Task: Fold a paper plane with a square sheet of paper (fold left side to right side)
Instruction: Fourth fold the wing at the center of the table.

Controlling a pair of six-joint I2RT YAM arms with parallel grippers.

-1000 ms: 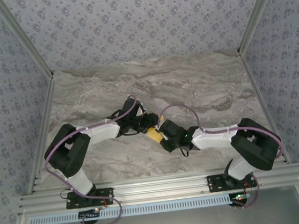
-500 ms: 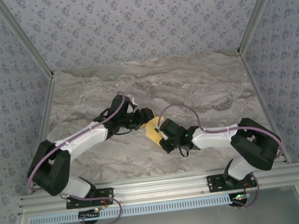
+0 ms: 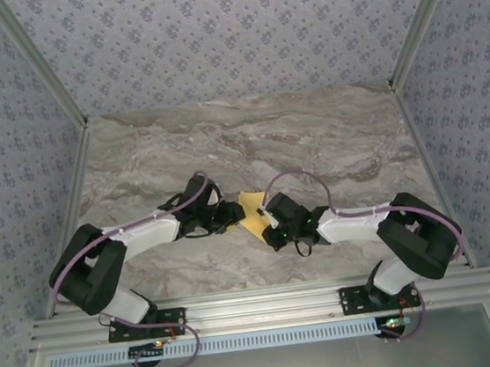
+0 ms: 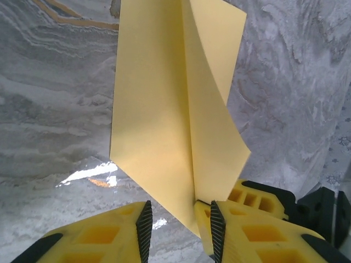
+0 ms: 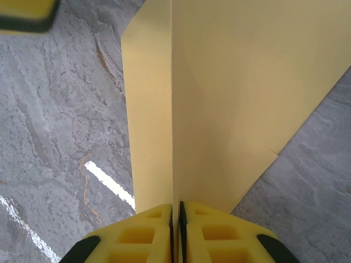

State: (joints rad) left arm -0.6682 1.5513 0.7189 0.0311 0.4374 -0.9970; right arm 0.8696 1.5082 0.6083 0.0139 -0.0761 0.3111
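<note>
Top external: sheet of paper (image 3: 253, 213), plain yellow-orange and partly folded, lies near the middle of the grey marbled surface (image 3: 337, 137), between the two wrists. Its long axis runs roughly far-to-near, tilted slightly so the near end sits further right. Left tool (image 3: 234, 213) is at its left edge and right tool (image 3: 269, 225) at its near-right edge; tool state is not readable at this scale. Left wrist: the sheet (image 4: 159, 109) is creased lengthwise into two long panels. The right panel lifts off the surface and curls over to the right. The long axis runs up the frame and the shape narrows to a point aimed at the camera. That point sits in the gap of the left tool (image 4: 178, 222), close against the right-hand finger (image 4: 216, 230). The jaws stand apart and do not clamp the paper. Right wrist: one sharp crease runs straight up the frame from the right tool (image 5: 176, 213), which is clenched on the fold with its fingers pressed together. A narrow strip lies left of the crease. The broader panel on the right ends in a slanted edge and a corner.
</note>
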